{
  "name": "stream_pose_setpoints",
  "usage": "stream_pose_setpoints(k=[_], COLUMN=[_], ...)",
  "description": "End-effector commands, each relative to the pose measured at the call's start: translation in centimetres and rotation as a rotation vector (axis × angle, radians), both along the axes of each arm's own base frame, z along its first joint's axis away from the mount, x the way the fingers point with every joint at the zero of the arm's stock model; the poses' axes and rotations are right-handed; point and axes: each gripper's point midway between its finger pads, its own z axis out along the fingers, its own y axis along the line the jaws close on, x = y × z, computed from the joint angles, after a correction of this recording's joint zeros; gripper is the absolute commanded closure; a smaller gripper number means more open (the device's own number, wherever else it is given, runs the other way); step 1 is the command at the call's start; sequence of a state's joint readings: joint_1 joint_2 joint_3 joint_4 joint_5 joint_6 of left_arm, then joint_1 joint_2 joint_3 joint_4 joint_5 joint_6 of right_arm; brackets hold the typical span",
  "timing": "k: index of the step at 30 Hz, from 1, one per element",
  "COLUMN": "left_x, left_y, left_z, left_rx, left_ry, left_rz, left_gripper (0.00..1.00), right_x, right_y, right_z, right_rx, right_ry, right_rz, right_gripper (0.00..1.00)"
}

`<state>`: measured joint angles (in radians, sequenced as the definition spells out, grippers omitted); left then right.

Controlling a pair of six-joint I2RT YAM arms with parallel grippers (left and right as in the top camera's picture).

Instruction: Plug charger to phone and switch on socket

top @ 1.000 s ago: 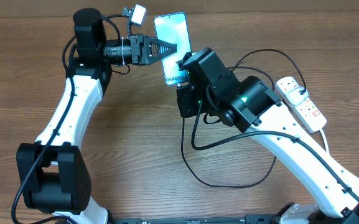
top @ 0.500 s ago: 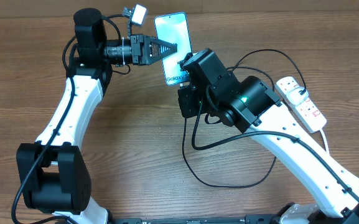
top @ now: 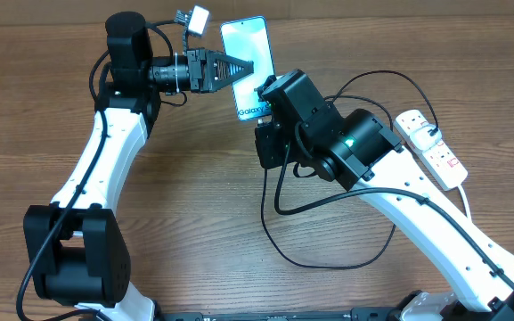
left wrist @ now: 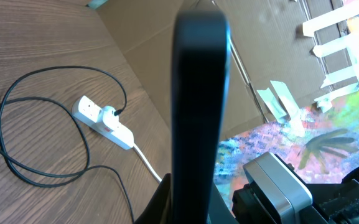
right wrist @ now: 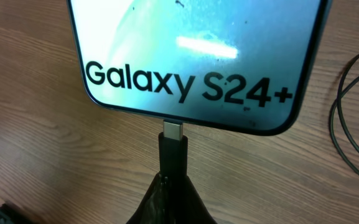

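The phone (top: pixel 245 53), blue-teal screen with "Galaxy S24+" text (right wrist: pixel 191 56), is held off the table. My left gripper (top: pixel 237 68) is shut on its side edge; the left wrist view shows the phone edge-on as a dark bar (left wrist: pixel 198 112). My right gripper (right wrist: pixel 176 190) is shut on the charger's black connector (right wrist: pixel 173 152). Its metal tip sits at the port in the phone's bottom edge. The black cable (top: pixel 328 259) loops over the table to the white socket (top: pixel 430 147) at the right, which also shows in the left wrist view (left wrist: pixel 101 121).
The right arm (top: pixel 328 134) lies across the middle of the wooden table (top: pixel 194 223). The thick white cord (left wrist: pixel 147 163) runs off from the socket. A cardboard wall (left wrist: pixel 160 43) stands behind the table.
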<state>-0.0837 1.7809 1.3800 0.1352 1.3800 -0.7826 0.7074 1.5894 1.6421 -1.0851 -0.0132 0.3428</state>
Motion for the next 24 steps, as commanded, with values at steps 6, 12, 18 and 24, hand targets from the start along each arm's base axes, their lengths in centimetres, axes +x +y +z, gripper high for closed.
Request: stream_pose_setpoints(k=[6,12,18,24], left_x=[-0.50,-0.50,-0.49,-0.49], left_y=[-0.09,-0.09,-0.09,-0.09], left_z=[0.76,0.75,0.75,0.75], left_rx=[-0.005,-0.005,-0.005,-0.005], left_ry=[-0.061,-0.061,-0.060,-0.060], left_rz=[-0.028,-0.028,-0.028,-0.028], left_gripper=[0.96,0.96,0.96,0.96], right_x=[0.11,0.24,0.56,0.57], right_y=[-0.07,-0.23,-0.41,-0.43], right_z=[1.15,1.14,1.23,1.23], right_rx=[0.014,0.007,-0.002,-0.003], right_ry=[-0.035,-0.041,-0.056,-0.057], right_rz=[-0.003,-0.010,-0.021,-0.022], right_gripper=[0.96,0.96,0.96,0.96])
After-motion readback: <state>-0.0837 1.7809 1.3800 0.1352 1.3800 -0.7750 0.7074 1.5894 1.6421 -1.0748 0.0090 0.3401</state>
